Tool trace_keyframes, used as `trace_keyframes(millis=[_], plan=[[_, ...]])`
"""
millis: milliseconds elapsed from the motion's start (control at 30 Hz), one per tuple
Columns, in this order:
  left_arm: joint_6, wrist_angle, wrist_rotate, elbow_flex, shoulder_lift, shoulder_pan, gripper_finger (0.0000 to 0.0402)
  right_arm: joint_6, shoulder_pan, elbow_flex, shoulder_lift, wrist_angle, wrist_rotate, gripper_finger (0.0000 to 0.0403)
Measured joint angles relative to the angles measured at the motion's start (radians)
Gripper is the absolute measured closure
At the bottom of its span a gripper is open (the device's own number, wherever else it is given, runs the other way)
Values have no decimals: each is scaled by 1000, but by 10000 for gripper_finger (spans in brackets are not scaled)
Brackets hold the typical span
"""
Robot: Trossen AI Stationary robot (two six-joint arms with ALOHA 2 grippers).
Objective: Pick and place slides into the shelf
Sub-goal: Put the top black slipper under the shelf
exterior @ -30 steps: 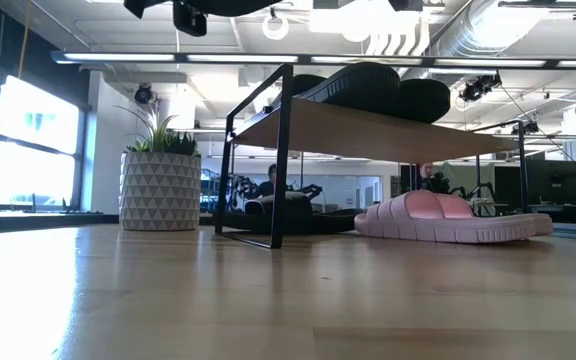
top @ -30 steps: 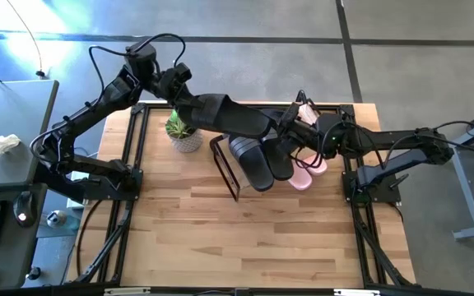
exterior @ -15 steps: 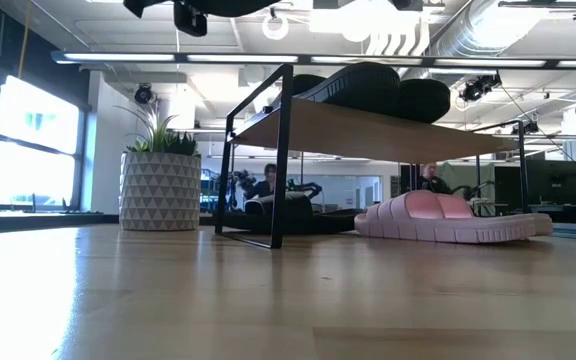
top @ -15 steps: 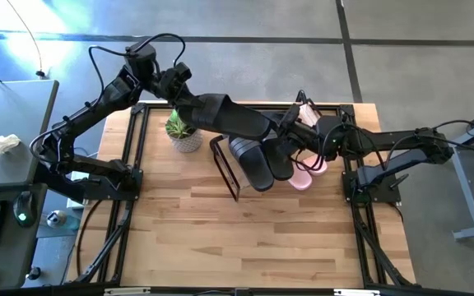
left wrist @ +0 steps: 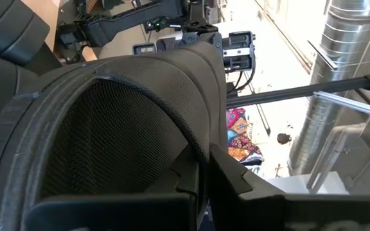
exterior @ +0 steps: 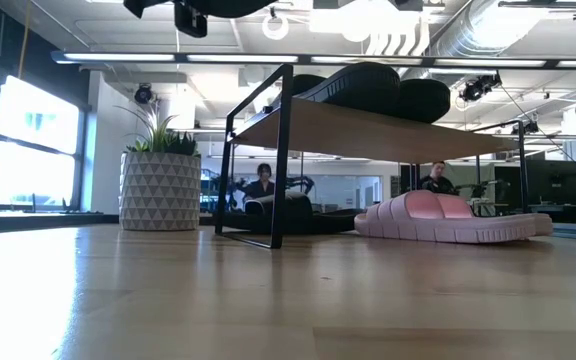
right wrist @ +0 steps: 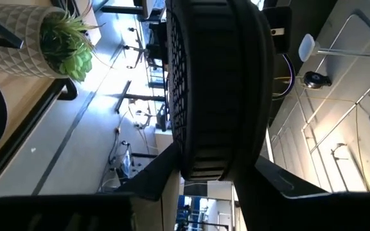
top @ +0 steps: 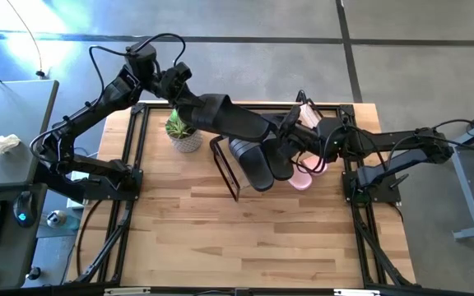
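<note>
Black slide (top: pixel 220 115) hangs over the shelf (top: pixel 227 173), clamped by left fingers (left wrist: pixel 201 176) and right fingers (right wrist: pixel 153 173) together; opposed pulls could twist it free onto the pink pair (exterior: pixel 438 218) below.

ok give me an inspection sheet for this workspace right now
Surface: wood table, front half bare.
Job's things: two black slides on the shelf; pink slides on the table beside it.
Clutter: potted plant at the back.
Grippers: left gripper shut on a black slide's strap; right gripper shut on a black slide.
Cables: loops along both arms.
Surroundings: desk left; people beyond.
</note>
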Motion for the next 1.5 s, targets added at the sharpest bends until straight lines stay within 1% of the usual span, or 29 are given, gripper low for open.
trace_keyframes(millis=[167, 333, 600, 733, 800, 1000, 1267, 1400, 1500], plan=[[0, -4, 1, 0, 6, 0, 399, 24, 0, 0, 0, 9, -15, 292], [0, -3, -4, 0, 6, 0, 398, 51, 0, 0, 0, 16, -6, 289], [1, -6, -7, 0, 7, 0, 398, 70, 0, 0, 0, 28, -43, 230], [1, -6, -22, 0, 7, 0, 400, 32, 0, 0, 0, 24, -21, 218], [1, -5, -39, 0, 7, 0, 399, -3, 2, 0, 0, 22, -14, 219], [5, -4, -65, 0, 8, 0, 400, -8, 24, 0, 0, 19, 4, 219], [9, -4, -73, 0, 8, 0, 400, -10, 35, 0, 0, 4, 119, 222], [15, -6, -73, 0, 8, 0, 400, -10, 35, 0, 0, -32, 165, 242], [25, -5, -72, 0, 8, 0, 399, -10, 35, 0, 0, -38, 196, 272]])
